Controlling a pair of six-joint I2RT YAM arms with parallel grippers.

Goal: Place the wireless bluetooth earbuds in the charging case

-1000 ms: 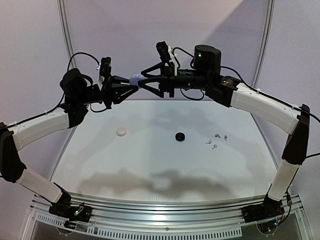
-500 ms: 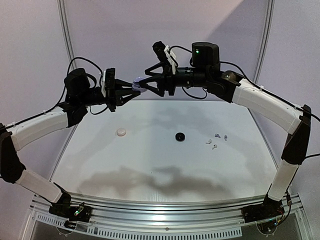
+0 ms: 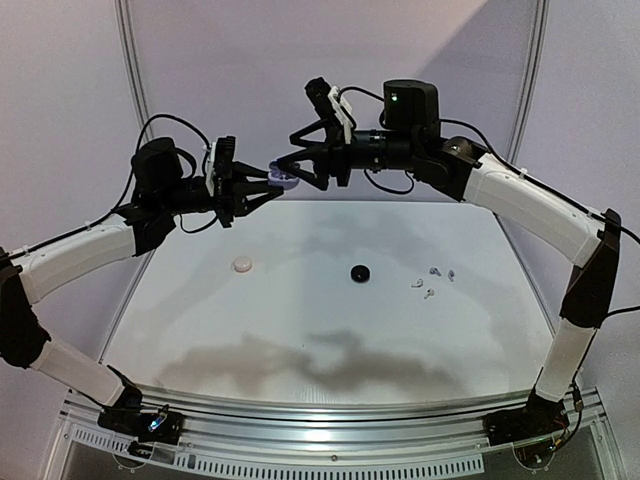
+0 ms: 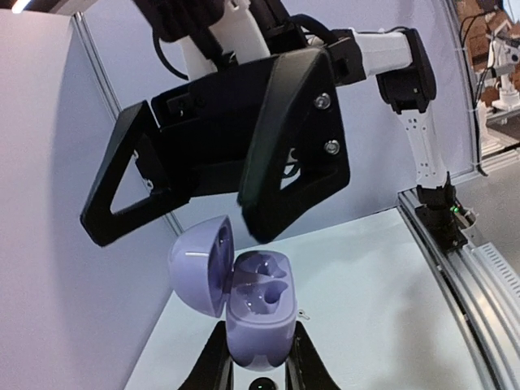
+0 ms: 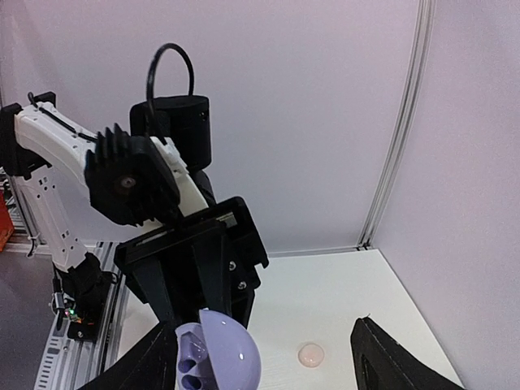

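The lid of the charging case has swung open since a second ago, and the right claw has spread wider, its jaws apart by the lid. The left claw grips the case's base above the table's 12 o'clock edge. The earbuds lie on the table at 3 o'clock from a black round case.

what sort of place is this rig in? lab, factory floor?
Probably a robot lab cell: a white table with an aluminium rail at its near edge, enclosed by plain pale partition panels.
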